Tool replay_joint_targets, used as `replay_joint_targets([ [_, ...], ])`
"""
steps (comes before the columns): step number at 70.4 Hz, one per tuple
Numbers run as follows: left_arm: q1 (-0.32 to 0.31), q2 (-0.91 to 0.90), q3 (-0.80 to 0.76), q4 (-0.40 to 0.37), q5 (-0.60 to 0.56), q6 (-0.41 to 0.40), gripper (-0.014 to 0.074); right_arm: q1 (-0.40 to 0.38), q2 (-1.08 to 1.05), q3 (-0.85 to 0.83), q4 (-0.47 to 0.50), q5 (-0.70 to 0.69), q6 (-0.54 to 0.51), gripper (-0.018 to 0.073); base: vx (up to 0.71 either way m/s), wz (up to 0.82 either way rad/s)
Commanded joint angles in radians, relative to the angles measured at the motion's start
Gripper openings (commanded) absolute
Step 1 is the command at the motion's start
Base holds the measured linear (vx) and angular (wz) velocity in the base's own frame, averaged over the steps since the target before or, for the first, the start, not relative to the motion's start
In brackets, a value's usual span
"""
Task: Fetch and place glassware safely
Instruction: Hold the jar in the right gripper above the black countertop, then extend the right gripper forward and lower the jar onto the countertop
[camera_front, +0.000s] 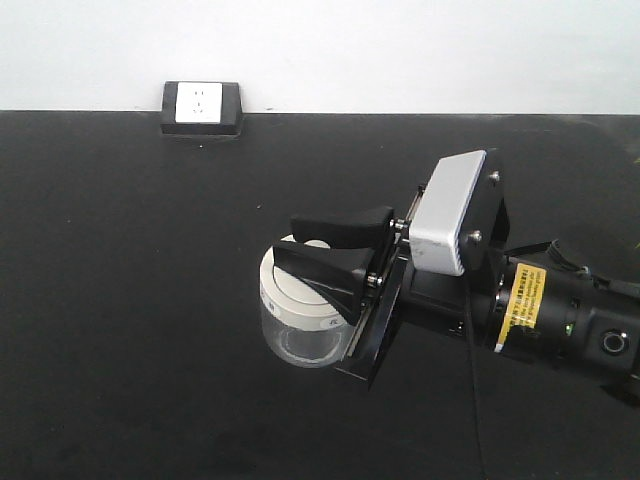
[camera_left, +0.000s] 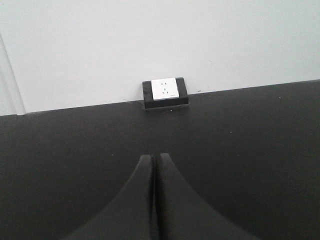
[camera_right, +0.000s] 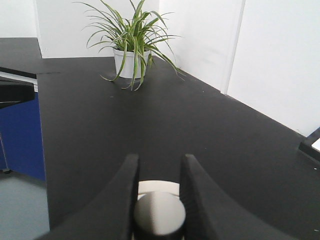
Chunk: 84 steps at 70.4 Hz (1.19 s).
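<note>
In the front view the jar (camera_front: 295, 335) stood just below the middle of the picture, at about 6 o'clock, over the black table (camera_front: 120, 300). Its clear glass body was squat, and a round off-white lid (camera_front: 285, 290) covered it. The right arm reached in from 4 o'clock. The right hand (camera_front: 298, 240) lay across the top of the jar, its two black fingers (camera_front: 345, 222) pointing toward 9 o'clock. They were drawn in to a narrow gap, one on each side of the knob (camera_front: 318, 243) in the middle of the lid. Whether the jar rested on the table or hung just above it could not be told.

The right wrist view showed the grip from close by. The right hand (camera_right: 160, 167) had its fingers (camera_right: 122, 200) nipped against the rounded knob (camera_right: 159, 215) at 6 o'clock, touching it on both sides. A strip of the pale lid (camera_right: 157, 186) showed just beyond. A leafy green plant (camera_right: 132, 30) in a white pot (camera_right: 129, 64) stood far off at 12 o'clock on the table (camera_right: 150, 115).

In the left wrist view the left hand (camera_left: 153, 159) sat at 6 o'clock, its fingers (camera_left: 125, 210) pressed together and holding nothing. A white socket (camera_left: 165, 92) in a black frame sat at 12 o'clock, where the table (camera_left: 260, 150) met the white wall (camera_left: 150, 40). In the front view that socket (camera_front: 200, 105) sat at 11 o'clock, well apart from the jar.
</note>
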Motion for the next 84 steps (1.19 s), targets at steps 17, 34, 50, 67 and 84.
replay_joint_targets([
  [17, 0.002, 0.012, -0.030, -0.009, -0.071, -0.005, -0.0007, -0.001, -0.030, -0.029, 0.049, -0.054, -0.001, -0.0003, 0.00, 0.00],
  [34, 0.002, 0.012, -0.030, -0.009, -0.071, -0.005, -0.0007, -0.020, -0.021, -0.035, 0.144, 0.048, -0.029, -0.0001, 0.00, 0.00],
  [50, 0.002, 0.012, -0.030, -0.009, -0.071, -0.005, -0.0007, -0.131, 0.053, -0.040, 0.142, -0.041, -0.045, -0.0001, 0.00, 0.00],
  [67, 0.002, 0.012, -0.030, -0.009, -0.071, -0.005, -0.0007, -0.300, 0.211, -0.059, 0.107, -0.271, -0.069, -0.0001, 0.00, 0.00],
  [84, 0.002, 0.012, -0.030, -0.009, -0.071, -0.005, -0.0007, -0.368, 0.401, -0.215, -0.001, -0.311, -0.146, -0.0001, 0.00, 0.00],
])
